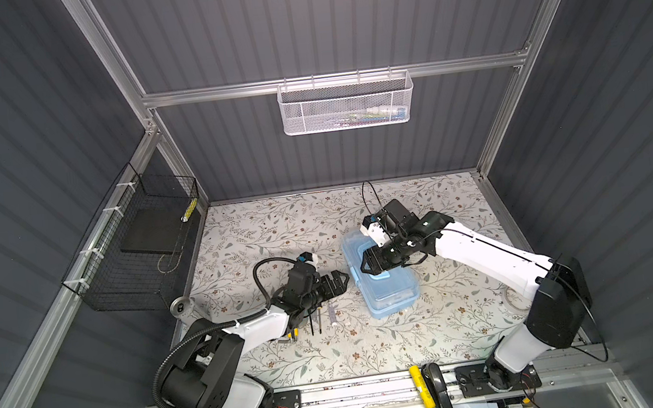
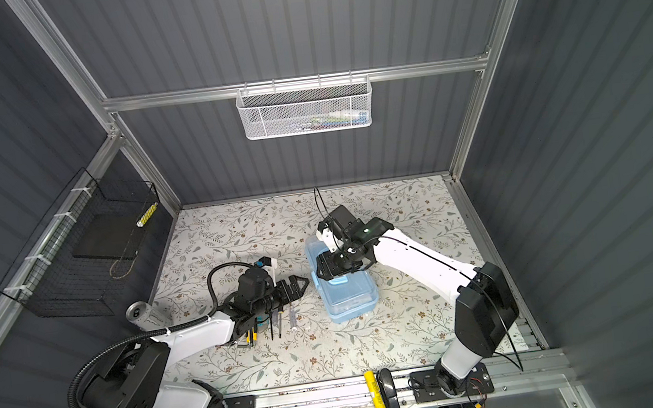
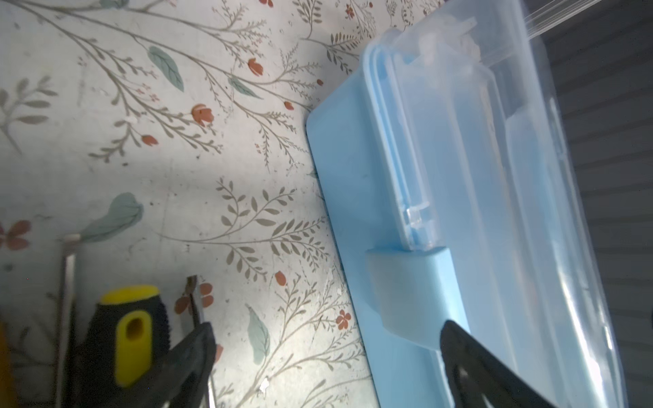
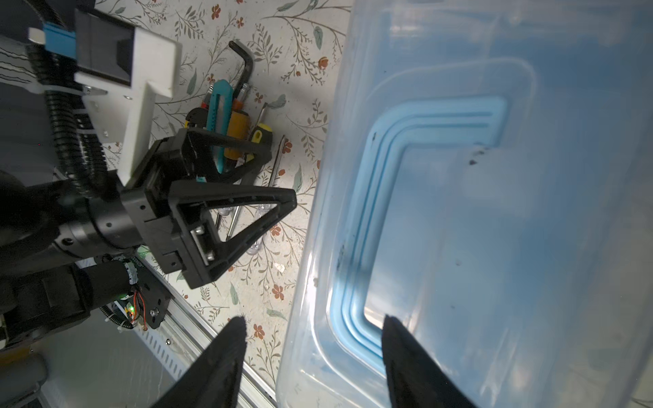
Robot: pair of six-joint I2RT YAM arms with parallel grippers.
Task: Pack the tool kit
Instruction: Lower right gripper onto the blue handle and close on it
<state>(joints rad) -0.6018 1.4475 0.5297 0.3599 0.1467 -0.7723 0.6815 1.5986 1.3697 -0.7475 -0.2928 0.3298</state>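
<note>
Left gripper (image 1: pixel 341 281) is wide open and holds nothing. It hangs over the floral-print tabletop (image 1: pixel 333 355), tips pointing at the long side of the small rectangular light-blue plastic box (image 1: pixel 395 308), near it but apart.

Right gripper (image 4: pixel 313 321): jaws apart, straddling that box's long edge. 1 fingertip (image 4: pixel 229 349) is outside over the table. The other is over the clear lid (image 4: pixel 494 247), beside the blue handle (image 4: pixel 367 219). Can't tell if either pad touches plastic. Nothing is lifted.

Nearest me, on the front aluminium rail: a yellow bar-shaped object (image 1: pixel 421 387), with a black handled object (image 1: pixel 440 389) just beside it.

Next out are loose tools on the table, under and beside my left wrist, all outside the box:
- black-and-yellow-handled screwdriver (image 4: pixel 260 132)
- teal utility knife (image 4: pixel 221 116)
- orange-bodied tool (image 4: pixel 237 132), against the knife
- black L-shaped hex key (image 4: pixel 243 67)
- 2 thin dark screwdrivers (image 1: pixel 312 321)
- clear-handled tool (image 1: pixel 332 313)

The box sits mid-table, right of the tools, at an angle. Its lid is down and the handle is folded flat on it. Latch state: can't tell.

Further left, a silver drink can (image 1: pixel 179 307) stands at the table edge, below the black wire basket (image 1: pixel 117 287) on the left wall.

Farthest is the white mesh basket (image 1: pixel 306 115), hung on the back rail. The coloured items inside are too small to name.
</note>
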